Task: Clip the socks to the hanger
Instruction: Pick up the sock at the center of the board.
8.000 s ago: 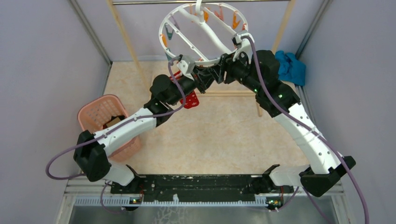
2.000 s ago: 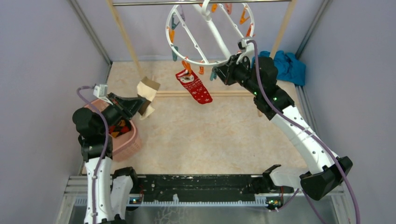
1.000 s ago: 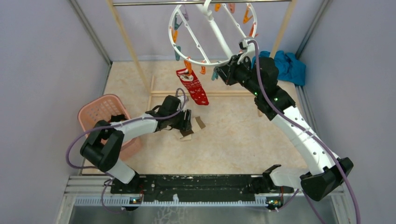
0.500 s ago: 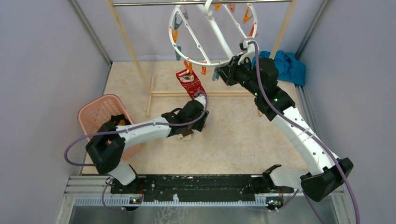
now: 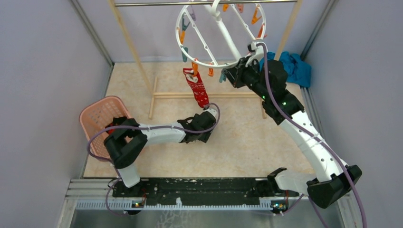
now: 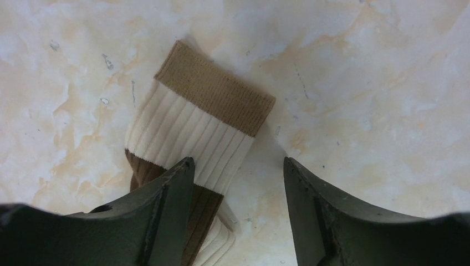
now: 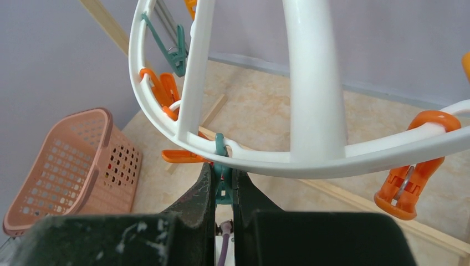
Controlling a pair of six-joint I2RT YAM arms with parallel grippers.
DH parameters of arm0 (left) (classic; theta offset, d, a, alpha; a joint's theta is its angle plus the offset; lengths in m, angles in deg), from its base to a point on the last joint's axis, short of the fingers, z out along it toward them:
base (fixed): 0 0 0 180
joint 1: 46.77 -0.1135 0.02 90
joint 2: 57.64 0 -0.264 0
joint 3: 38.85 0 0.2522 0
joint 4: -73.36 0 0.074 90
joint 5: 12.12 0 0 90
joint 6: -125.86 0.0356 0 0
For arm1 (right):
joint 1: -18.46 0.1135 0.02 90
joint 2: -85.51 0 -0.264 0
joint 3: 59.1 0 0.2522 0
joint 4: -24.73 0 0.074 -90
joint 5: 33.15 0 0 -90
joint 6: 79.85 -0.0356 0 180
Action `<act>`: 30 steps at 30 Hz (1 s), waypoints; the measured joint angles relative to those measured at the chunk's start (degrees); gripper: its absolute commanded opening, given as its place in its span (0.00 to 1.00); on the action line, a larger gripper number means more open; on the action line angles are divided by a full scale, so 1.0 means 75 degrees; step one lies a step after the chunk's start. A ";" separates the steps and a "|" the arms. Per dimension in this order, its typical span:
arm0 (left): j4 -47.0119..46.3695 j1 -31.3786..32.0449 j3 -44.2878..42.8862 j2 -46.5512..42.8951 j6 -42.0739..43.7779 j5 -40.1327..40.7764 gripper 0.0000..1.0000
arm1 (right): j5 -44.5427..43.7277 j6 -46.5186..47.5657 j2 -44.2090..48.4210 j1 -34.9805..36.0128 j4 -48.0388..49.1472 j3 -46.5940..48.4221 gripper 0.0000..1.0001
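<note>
Surface: beige marbled table (image 5: 237, 142), lilac walls (image 5: 47, 71) around it.
Wooden rack (image 5: 171, 95): at the back; the white ring hanger (image 5: 229, 40) hangs tilted under its top bar.
Red sock (image 5: 197, 88): clipped to the hanger's near rim, dangling.
Striped sock (image 6: 205, 127), brown and cream: flat on the table, in front of the hanger.
Pink basket (image 5: 95, 111): left of the hanger.
Blue cloth (image 5: 295, 66): right of it.
Left arm: stretched low, left gripper (image 6: 237, 166) spread wide over the striped sock.
Right arm: raised, right gripper (image 7: 223, 183) clamped on a teal clip (image 7: 220, 145) at the hanger's rim.
</note>
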 measured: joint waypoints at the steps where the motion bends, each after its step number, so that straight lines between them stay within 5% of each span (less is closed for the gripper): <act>1: -0.0032 0.0000 0.0050 0.0015 0.0000 0.0017 0.66 | 0.0000 -0.0003 0.0000 0.0000 0.0006 -0.0009 0.00; 8: -0.0691 0.0000 0.0128 0.0152 0.0169 0.0012 0.61 | 0.0003 -0.0003 0.0006 0.0000 0.0035 -0.0093 0.00; 17: -0.1113 -0.0082 -0.0117 0.0504 0.0484 -0.0507 0.19 | 0.0000 0.0000 0.0006 0.0000 0.0052 -0.0093 0.00; 19: -0.1125 -0.0201 -0.0195 0.0565 0.0501 -0.0801 0.00 | 0.0000 0.0000 0.0009 0.0000 0.0067 -0.0108 0.00; 30: -0.1454 -0.0542 0.0746 -0.0344 0.0443 -0.3302 0.00 | 0.0003 0.0003 0.0044 -0.0015 0.0099 -0.0157 0.00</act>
